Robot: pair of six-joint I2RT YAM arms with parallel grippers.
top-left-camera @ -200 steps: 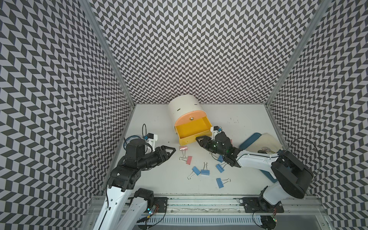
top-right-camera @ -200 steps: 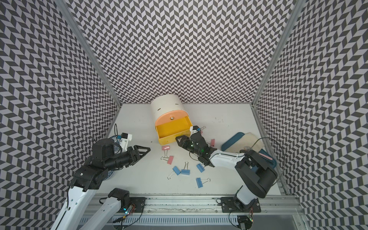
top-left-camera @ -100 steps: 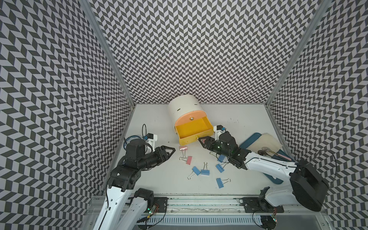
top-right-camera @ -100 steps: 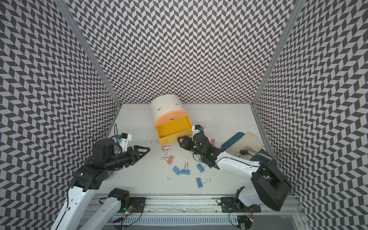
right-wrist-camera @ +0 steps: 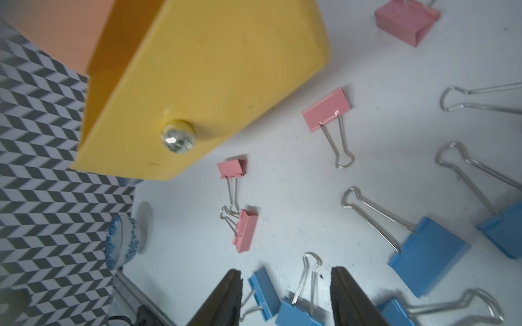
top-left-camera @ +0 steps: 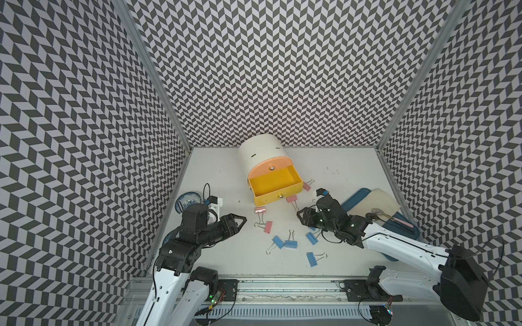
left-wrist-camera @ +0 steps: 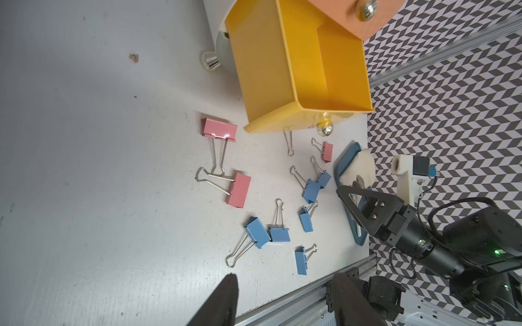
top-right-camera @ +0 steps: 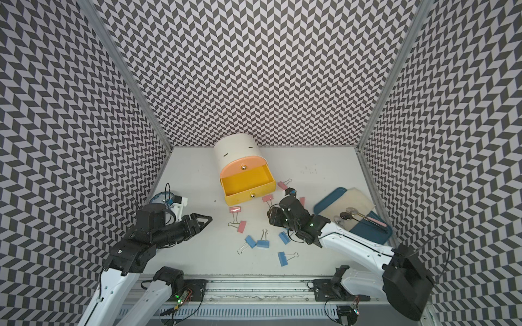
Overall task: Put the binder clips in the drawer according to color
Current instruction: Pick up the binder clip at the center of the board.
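Table (top-left-camera: 226, 180): clips (top-left-camera: 312, 238) near right pincer (top-left-camera: 300, 217) (apart).

Yellow drawer (top-left-camera: 275, 185) is slid open under the shut peach drawer (top-left-camera: 269, 169), and all the clips are lying loose on the table around its front, silver wire handles sticking out. Pink clips (top-left-camera: 268, 227) sit nearest the drawer: one just beside its right corner, one right at its front, and two more off its front-left with their handles crossing each other. Blue clips (top-left-camera: 291, 244) are scattered further forward, two of them touching corner to corner, a lone blue clip (top-left-camera: 311, 259) nearest the table's front edge, and a few more partly hidden in both top views.
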